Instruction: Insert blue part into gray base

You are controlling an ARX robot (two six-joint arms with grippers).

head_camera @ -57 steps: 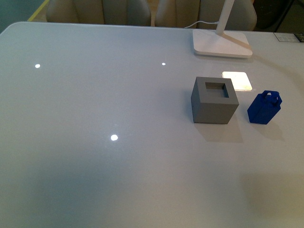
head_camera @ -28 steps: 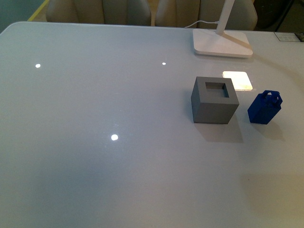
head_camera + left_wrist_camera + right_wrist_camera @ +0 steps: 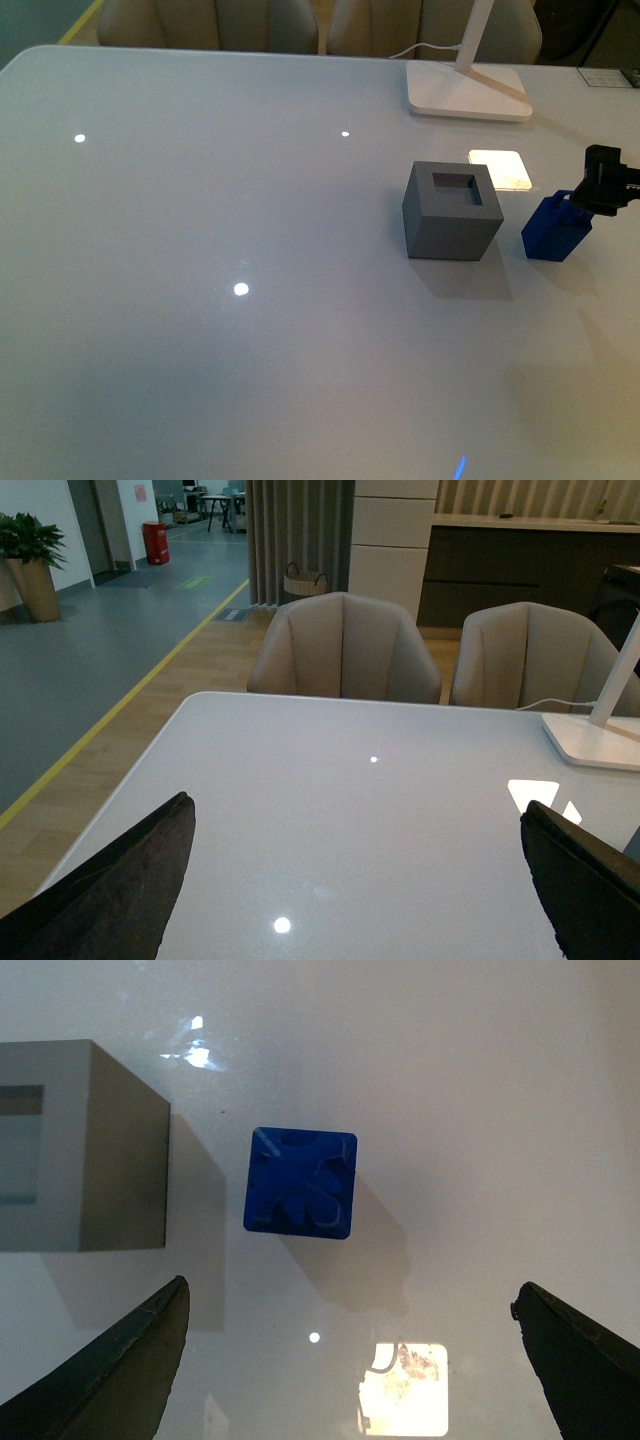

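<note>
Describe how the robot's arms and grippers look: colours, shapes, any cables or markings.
The left gripper and right gripper each show two dark, matte fingers, wedge-shaped and tapering to blunt tips. In the front view the right arm appears as black, boxy hardware at the picture's edge. No cables, markings or labels are visible on any of it.

Beneath your right gripper (image 3: 350, 1295), you see a blue part (image 3: 300, 1182) of smooth, slightly shiny plastic; beside it a matt gray base (image 3: 80, 1145); both on a glossy, reflective white table (image 3: 480, 1110).
</note>
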